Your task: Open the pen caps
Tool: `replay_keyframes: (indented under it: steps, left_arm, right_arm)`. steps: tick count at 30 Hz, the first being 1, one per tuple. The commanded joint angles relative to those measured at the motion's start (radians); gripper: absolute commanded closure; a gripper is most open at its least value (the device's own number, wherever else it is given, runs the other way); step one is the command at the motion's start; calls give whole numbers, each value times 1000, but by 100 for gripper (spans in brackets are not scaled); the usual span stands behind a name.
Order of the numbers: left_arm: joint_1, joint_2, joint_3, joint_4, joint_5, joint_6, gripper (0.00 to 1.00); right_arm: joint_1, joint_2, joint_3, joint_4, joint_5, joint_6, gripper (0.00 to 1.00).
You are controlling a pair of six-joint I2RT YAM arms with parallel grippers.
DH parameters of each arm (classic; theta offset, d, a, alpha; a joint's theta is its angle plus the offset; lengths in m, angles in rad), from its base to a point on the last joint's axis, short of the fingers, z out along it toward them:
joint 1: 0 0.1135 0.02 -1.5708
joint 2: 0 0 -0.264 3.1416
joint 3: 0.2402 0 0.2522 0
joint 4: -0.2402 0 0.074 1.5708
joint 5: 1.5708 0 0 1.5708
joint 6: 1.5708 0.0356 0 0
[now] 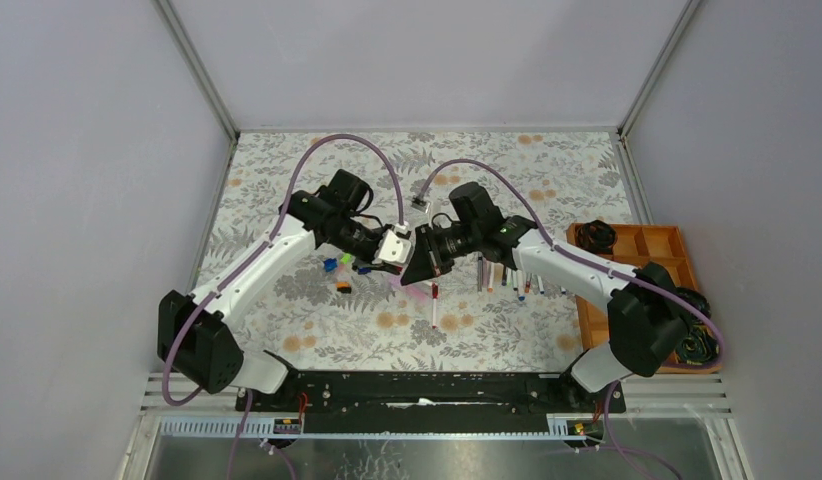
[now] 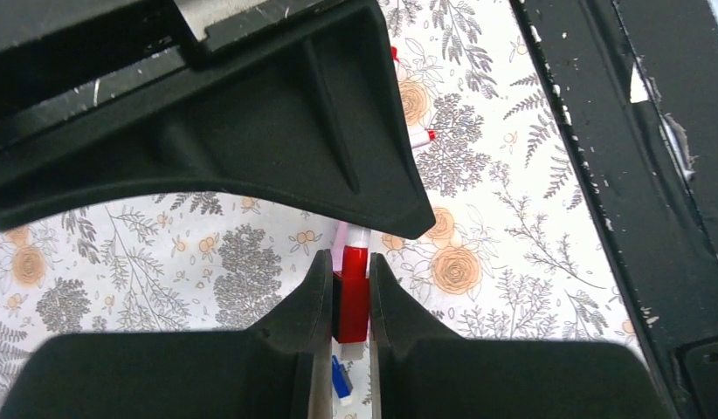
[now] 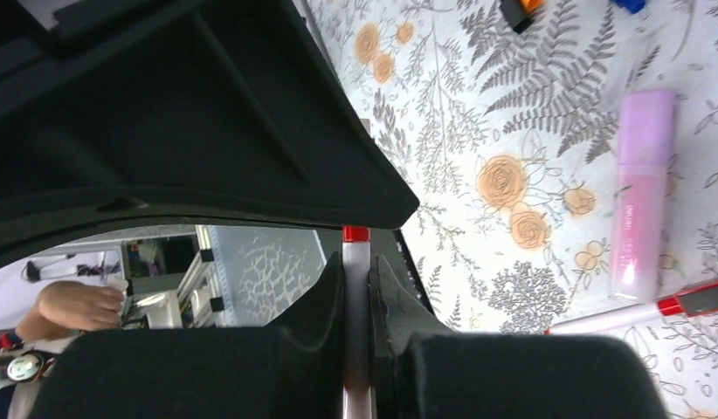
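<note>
The left gripper point(image 2: 349, 262) is clenched on a red cap point(image 2: 353, 305). Its two matte black plastic fingers point(image 2: 305, 305) press flat on both sides of this small, glossy, square-edged piece, which sits between them close to the tips. Just past the tips a short part of a white barrel comes out of the cap. Deeper in the slot between the same fingers, a small blue cap point(image 2: 340, 381) lies on the cloth below.

The right gripper point(image 3: 356, 262) is grasping the pen point(image 3: 355, 292) by its barrel, which is thin, smooth, white and round. The barrel runs straight along the narrow slot between the jaws. A red band point(image 3: 355, 234) of the pen shows just beyond the fingertips, where it goes under the wide, ribbed black body of the other gripper.

In the top view the two grippers meet nose to nose above the middle of the floral tablecloth point(image 1: 527, 170), with the pen between them.

Beside the right jaws, a thick pink marker point(image 3: 642, 192) with a rounded, half-transparent body lies flat on the cloth. Near it lies a thin pen with a red and black end point(image 3: 683, 302). From above, a row of slim pens point(image 1: 507, 278) lies on the cloth under the right arm, well behind its jaws. Some loose caps point(image 1: 343, 287), tiny and stubby in blue, green and orange, lie behind the left jaws. A wooden tray point(image 1: 652, 245) with compartments stands far from both jaws, at the right edge of the table.
</note>
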Motion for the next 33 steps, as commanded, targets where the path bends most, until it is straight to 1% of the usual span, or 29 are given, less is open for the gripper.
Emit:
replay_keyframes:
  steps: [1,4,9,15,18,19,20,22,23,25,28,30,33]
  left_arm:
    - [159,3,-23,-96,-419,41,100]
    - [159,-9,-67,-49,-463,47,100]
    - [169,-23,-86,-52,-531,84,100]
    - [179,-53,-120,-87,-624,172,100]
    - [179,-67,-117,-82,-603,176,100]
    - [179,-62,-105,-71,-567,152,100]
    - [179,-54,-92,-53,-522,116,100]
    - [179,-29,-77,9,-421,10,100]
    - [179,-10,-79,52,-393,-51,100]
    - [179,22,-94,111,-352,-136,100]
    - [179,51,-152,209,-324,-225,100]
    - [179,73,-196,285,-334,-262,100]
    - [179,132,-231,367,-379,-299,99]
  right_arm:
    - [-55,-92,-68,-392,-51,-14,100]
    - [-62,-86,-60,-413,-43,-23,100]
    - [-61,-97,-68,-461,-23,-32,100]
    - [-61,-194,-138,-507,-15,-7,100]
    - [-61,-231,-135,-510,5,5,100]
    - [-64,-237,-121,-505,42,13,100]
    - [-70,-240,-104,-500,118,30,100]
    - [-99,-232,-70,-500,327,56,100]
    - [-109,-222,-54,-509,453,67,100]
    - [-130,-214,-39,-507,640,89,100]
    - [-164,-222,-67,-451,831,129,100]
    - [-184,-221,-94,-406,949,146,100]
    - [-216,-190,-130,-332,1053,152,100]
